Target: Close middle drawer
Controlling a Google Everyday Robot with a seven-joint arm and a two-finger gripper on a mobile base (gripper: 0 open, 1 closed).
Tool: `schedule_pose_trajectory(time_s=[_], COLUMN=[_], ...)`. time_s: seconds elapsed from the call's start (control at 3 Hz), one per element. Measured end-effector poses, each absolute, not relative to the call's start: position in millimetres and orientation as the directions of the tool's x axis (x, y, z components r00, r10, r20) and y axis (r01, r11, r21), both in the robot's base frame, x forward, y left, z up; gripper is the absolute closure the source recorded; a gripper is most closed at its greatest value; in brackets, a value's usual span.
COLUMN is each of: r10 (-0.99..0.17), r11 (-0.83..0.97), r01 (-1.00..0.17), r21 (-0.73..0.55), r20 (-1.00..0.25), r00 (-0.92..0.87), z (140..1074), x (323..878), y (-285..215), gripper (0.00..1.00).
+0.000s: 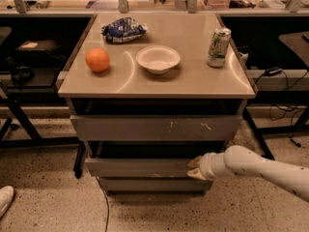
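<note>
**Gripper braced against the middle drawer front; drawer almost shut.**
The gripper (194,168) met the right end of the middle drawer (137,167), fingertips (195,162) apart, one above the other, against the plain front. This was judged a pushing contact, not a grasp. The front stood slightly proud of the lower drawer (154,184), beneath the scratched drawer front (154,128). Little inward travel appeared left. Open floor (48,211) gave the arm (270,170) room to withdraw.

Your single camera looks down from high in front of the cabinet (145,128), at middling range; the gripper (194,168) sits low, right of centre, with the tabletop (193,81) above and beyond it.
</note>
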State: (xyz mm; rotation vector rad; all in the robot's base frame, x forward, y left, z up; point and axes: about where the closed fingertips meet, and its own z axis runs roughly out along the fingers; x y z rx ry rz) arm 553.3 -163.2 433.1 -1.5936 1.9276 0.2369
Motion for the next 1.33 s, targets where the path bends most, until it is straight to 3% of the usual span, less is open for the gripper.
schedule_pose_trajectory(time_s=[0.33, 1.0, 1.33], r10=[-0.822, -0.821, -0.821], r11=[0.275, 0.273, 0.273], r01=[-0.922, -0.922, -0.922], r21=[-0.274, -0.274, -0.274], r20=[-0.564, -0.566, -0.566], r00=[-0.077, -0.075, -0.075], z=[445.7, 446.3, 446.3], x=[573.9, 568.7, 568.7], y=[-168.6, -167.5, -167.5], gripper=[0.58, 0.11, 0.0])
